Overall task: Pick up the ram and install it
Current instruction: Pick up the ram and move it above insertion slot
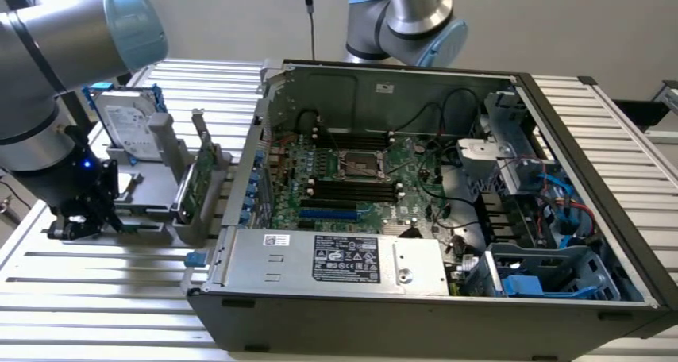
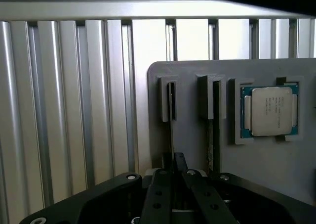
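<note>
The ram (image 2: 171, 116) is a thin stick seen edge-on, standing in a slot of the grey holder (image 2: 192, 150). My gripper (image 2: 174, 170) is down over it, and its two black fingers (image 2: 160, 194) meet on the stick's near end. The ram still sits in its slot. The neighbouring slot is empty. In the exterior view my gripper (image 1: 79, 217) is low at the holder's (image 1: 148, 223) near end, on the exterior view's left. The open computer case holds the motherboard (image 1: 350, 175) with its black slots (image 1: 355, 191).
A square silver processor chip (image 2: 270, 110) lies in a recess of the holder. A hard drive (image 1: 132, 128) and a green expansion card (image 1: 196, 179) stand upright on the holder. The case wall (image 1: 254, 140) rises close beside it. Another arm's base (image 1: 408, 21) stands behind the case.
</note>
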### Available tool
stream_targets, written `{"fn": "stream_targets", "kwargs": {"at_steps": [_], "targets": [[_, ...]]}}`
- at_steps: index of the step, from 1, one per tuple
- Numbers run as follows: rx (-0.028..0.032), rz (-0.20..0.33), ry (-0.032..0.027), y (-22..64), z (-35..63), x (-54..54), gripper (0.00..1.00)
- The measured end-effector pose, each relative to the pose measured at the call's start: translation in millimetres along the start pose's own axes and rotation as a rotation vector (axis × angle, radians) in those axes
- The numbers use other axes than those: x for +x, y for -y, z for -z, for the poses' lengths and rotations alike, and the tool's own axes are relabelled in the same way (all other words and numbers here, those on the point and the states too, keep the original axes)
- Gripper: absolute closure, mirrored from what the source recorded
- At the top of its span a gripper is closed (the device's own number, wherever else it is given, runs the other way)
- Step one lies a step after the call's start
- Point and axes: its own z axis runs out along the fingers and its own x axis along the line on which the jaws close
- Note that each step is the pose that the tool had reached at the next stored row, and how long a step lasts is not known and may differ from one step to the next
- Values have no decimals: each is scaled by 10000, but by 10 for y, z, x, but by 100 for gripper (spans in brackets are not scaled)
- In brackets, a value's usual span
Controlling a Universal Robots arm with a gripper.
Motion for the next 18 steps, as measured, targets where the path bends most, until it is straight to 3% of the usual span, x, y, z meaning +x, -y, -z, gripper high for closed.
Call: {"fn": "stream_targets", "kwargs": {"at_steps": [11, 18], "targets": [[-91, -22, -1, 13, 74, -7, 87], [-140, -26, 25, 10, 260, -20, 87]]}}
